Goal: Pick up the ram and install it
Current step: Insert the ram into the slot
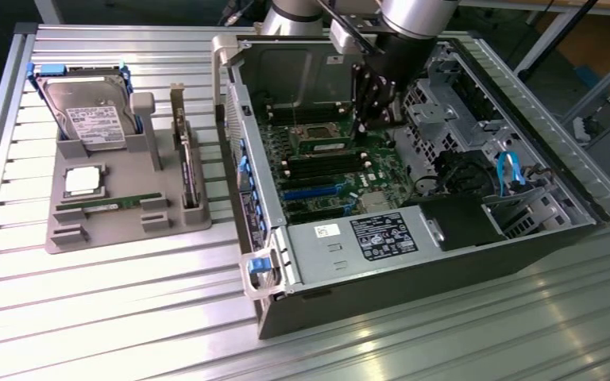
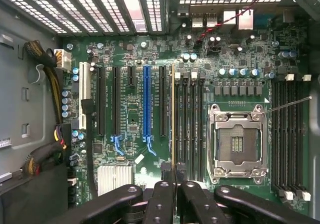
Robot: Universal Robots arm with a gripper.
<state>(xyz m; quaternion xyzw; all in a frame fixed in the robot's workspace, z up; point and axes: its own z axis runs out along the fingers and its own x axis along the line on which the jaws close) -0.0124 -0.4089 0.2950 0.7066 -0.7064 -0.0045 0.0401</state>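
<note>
Fingers [image 2: 161, 201] closed on the ram [image 2: 173, 119], held edge-on over the memory slots [image 2: 186, 129] inside the computer case [image 1: 411, 290]. Risk: a tilted or off-line stick would likely jam or bend when pressed. Power-supply label [image 1: 384, 236], at six o'clock of the fingers in the exterior view, is unreadable.

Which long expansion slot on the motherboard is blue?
The single blue slot, lying between two black slots; every other long slot is black, bar one white.
</note>
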